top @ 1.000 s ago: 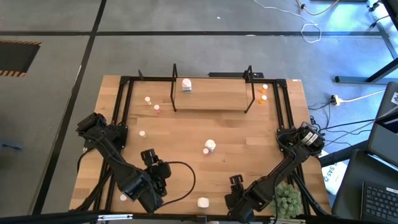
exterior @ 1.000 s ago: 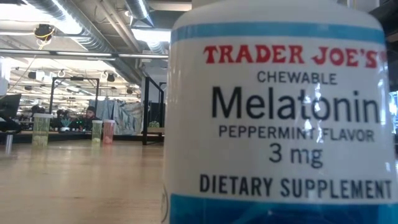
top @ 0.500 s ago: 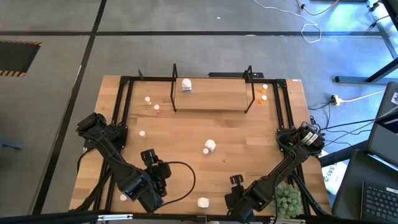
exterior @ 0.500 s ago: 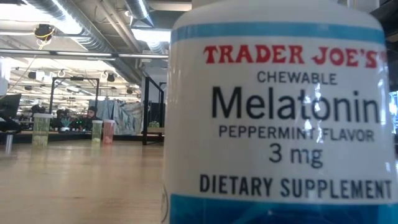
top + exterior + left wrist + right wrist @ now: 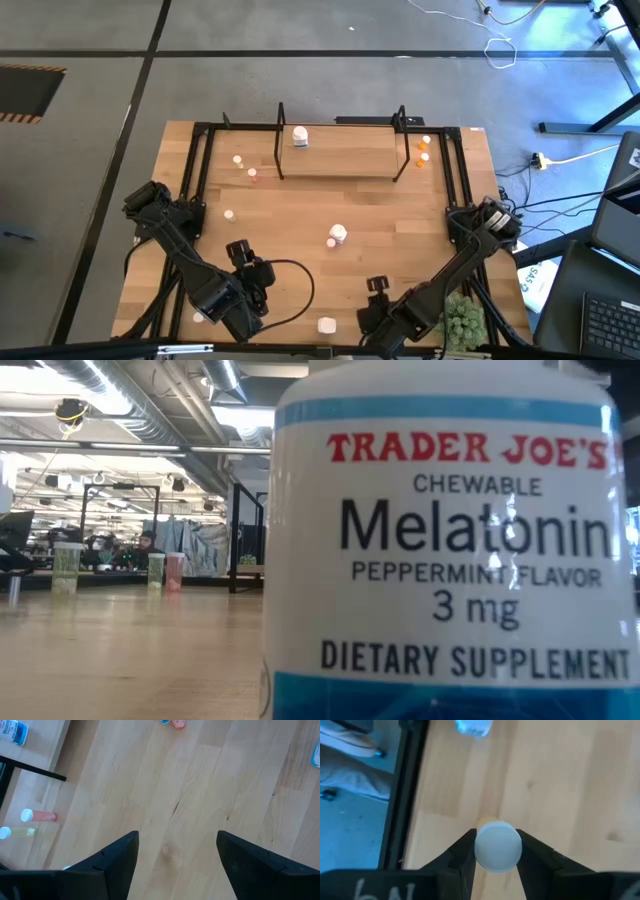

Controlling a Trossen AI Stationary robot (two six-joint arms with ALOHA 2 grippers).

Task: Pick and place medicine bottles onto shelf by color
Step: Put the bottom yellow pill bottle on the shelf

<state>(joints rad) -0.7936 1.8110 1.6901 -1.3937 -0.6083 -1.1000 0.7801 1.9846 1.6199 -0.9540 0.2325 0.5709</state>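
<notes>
right gripper [image 5: 377, 286] moved a little up the table and to the left, its fingers closed in on a small white-capped bottle [image 5: 498, 846]

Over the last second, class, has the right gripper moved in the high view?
Yes. The right gripper, shut on a white-capped bottle, has shifted slightly up the table.

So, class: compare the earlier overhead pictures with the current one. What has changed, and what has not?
The right gripper shifted slightly up-table, now shut on a white-capped bottle. The left gripper, the shelf and the other bottles stayed put.
</notes>
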